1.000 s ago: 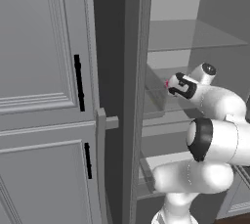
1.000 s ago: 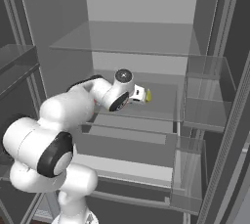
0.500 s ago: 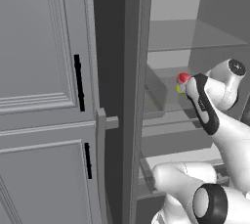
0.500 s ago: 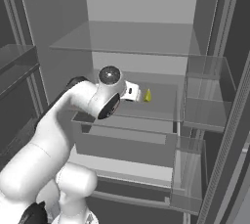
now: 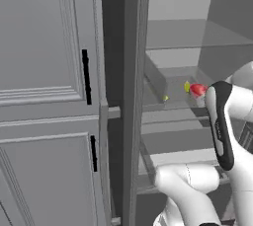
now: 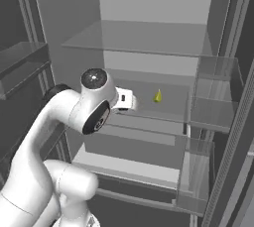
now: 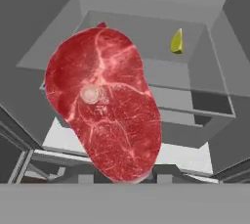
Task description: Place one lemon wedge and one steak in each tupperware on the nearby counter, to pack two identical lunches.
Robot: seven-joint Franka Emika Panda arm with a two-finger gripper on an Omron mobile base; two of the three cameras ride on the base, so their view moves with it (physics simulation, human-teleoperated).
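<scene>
- The arm is withdrawing from the open fridge: a second ago the wrist sat beside the shelf, and it is now standing further back with the elbow swung across the base views.
- The pincer point(image 7: 124, 176) is clamping on the steak point(image 7: 105, 105); in the hand view the red marbled slab is hanging close before the camera, hiding the fingertips.
- In the left base view the steak point(image 5: 198, 90) is showing as a red patch at the wrist, lifted off the glass shelf point(image 6: 149, 117).
- Judgement: the pick appears done, and carrying to a tupperware is the step in hand.
- Count: one steak, held.
- Count: one lemon wedge point(image 7: 177, 41), resting upright on the shelf at 1 o'clock from the steak, well apart from it.
- A small yellow-green speck at 9 o'clock from the steak in the left base view is too small to identify.
</scene>
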